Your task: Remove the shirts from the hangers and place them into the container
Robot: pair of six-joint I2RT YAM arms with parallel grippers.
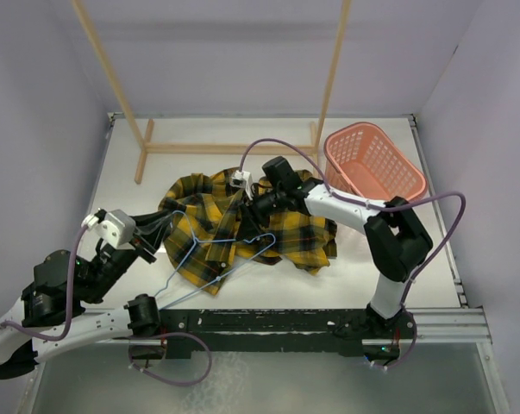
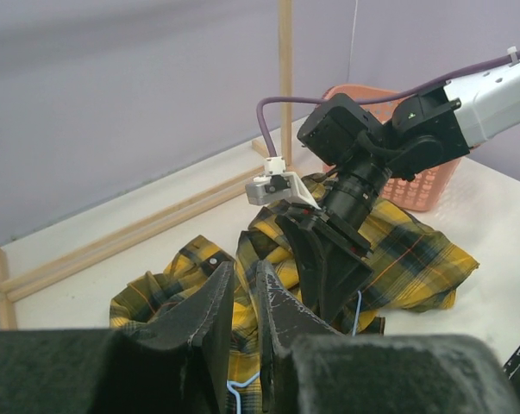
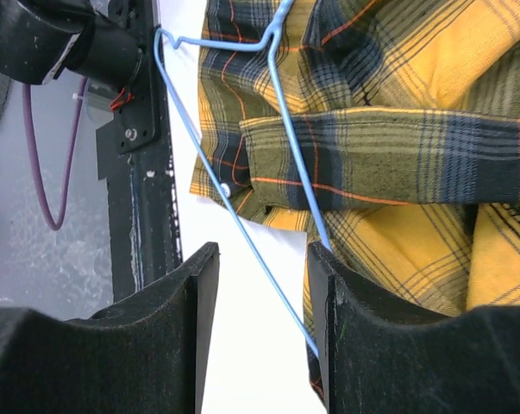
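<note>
Hanger (image 1: 216, 274) lies diagonal on shirt (image 1: 294, 228); right end effector (image 3: 260, 259) spread astride it; left end effector (image 2: 245, 272) unclear.

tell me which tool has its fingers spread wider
The right tool: its wrist view shows a broad gap between the fingers, with the blue hanger wire crossing it. The left tool shows only a narrow slit.

A white table (image 1: 346, 285) fills the middle of the top view, closed in by plain lavender-grey walls (image 1: 242, 52) on 3 sides. A pale wooden rack (image 1: 229, 148) stands at upper centre, its 2 slanted poles rising against the back wall. A black rail (image 1: 268, 323) crosses the bottom. Light is soft and even.
</note>
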